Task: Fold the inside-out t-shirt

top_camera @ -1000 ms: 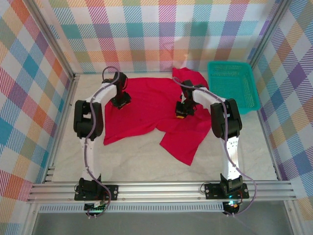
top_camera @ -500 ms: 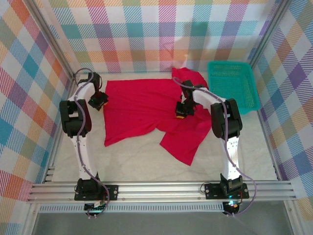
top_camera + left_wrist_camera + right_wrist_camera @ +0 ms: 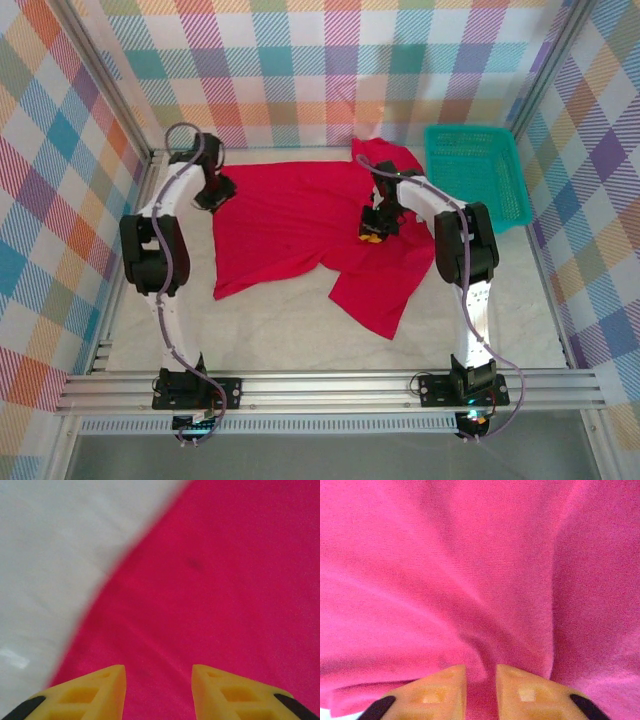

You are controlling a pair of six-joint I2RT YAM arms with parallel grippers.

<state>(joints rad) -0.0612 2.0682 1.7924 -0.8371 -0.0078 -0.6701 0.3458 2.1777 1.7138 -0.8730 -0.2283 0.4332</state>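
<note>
The red t-shirt [image 3: 290, 225] lies spread and rumpled on the white table, one part reaching toward the back right and a flap hanging toward the front. My left gripper [image 3: 214, 192] hovers open at the shirt's back left corner; in its wrist view the open gripper [image 3: 158, 672] is above red cloth [image 3: 225, 580] close to the shirt's edge, with nothing between its fingers. My right gripper [image 3: 371, 226] sits on the shirt's right middle. Seen from that wrist, the gripper [image 3: 481, 672] is part open at a raised fold of the cloth [image 3: 470, 555].
A teal plastic basket [image 3: 475, 175] stands at the back right, just beyond the shirt. Bare white table [image 3: 290, 325] runs along the front and at the left [image 3: 45, 555]. Checkered walls close in the sides and back.
My left arm lifted off the shirt's upper left area, swung out over the bare table at the left, then came back to the shirt's back left corner. The right gripper has stayed put.
</note>
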